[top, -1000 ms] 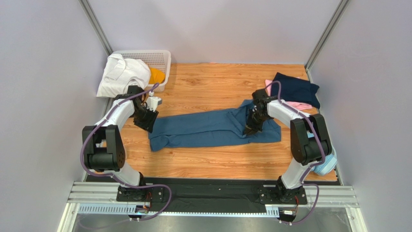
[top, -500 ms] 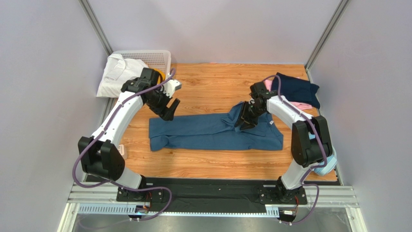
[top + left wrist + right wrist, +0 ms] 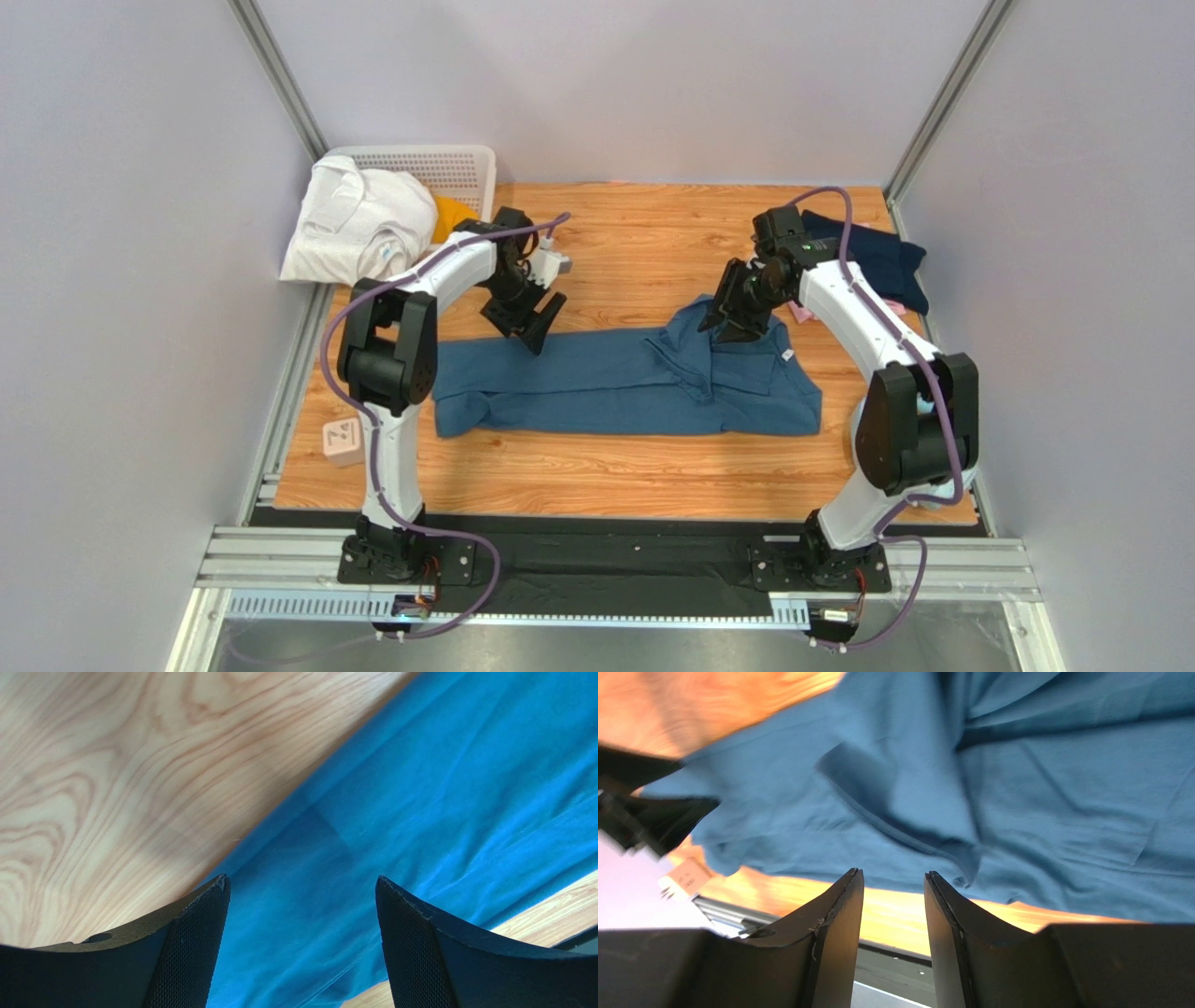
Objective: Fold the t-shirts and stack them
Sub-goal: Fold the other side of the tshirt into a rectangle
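Now the right gripper [image 3: 893, 876] has released the blue t-shirt [image 3: 617, 378].

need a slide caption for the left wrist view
Left gripper open and empty over the edge of the teal-blue t-shirt spread on the wooden table.

My right arm [image 3: 856, 315] hides part of the navy shirt [image 3: 881, 263]; the tag [image 3: 341, 443] at far left is too small to read.
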You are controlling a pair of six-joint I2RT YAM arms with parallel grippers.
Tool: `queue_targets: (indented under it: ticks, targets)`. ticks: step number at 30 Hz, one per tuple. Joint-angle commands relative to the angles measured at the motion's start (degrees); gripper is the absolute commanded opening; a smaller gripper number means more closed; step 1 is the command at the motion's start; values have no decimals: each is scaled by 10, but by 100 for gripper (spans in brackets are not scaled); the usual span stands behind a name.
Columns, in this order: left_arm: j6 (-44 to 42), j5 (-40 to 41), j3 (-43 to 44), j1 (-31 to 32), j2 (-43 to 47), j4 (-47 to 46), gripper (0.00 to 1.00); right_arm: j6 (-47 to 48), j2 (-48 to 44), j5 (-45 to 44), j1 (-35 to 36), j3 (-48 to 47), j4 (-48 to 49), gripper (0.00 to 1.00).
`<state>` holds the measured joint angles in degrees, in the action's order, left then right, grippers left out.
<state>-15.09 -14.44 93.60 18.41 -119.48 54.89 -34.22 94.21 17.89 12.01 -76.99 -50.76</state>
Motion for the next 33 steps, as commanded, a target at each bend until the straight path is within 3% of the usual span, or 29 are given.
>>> queue_targets:
  ticks: [1, 12, 22, 26, 29, 33]
  targets:
    - [15, 8, 18, 17, 12, -5, 81, 13, 70, -17, -23, -45, -2, 43]
    - [-9, 38, -141, 19, 78, -64, 80, 4, 226, -7, -44, -235, -32, 42]
    - [-21, 59, -192, 19, 118, -81, 80, -13, 245, 46, -61, -172, 7, 39]
    - [-22, 60, -189, 19, 117, -80, 80, -14, 202, 53, -27, -170, 31, 42]
    - [-17, 54, -180, 19, 117, -80, 80, 14, 207, 50, 26, -227, 11, 46]
    - [-13, 50, -174, 20, 119, -75, 80, 112, 214, -79, 128, -296, -69, 49]
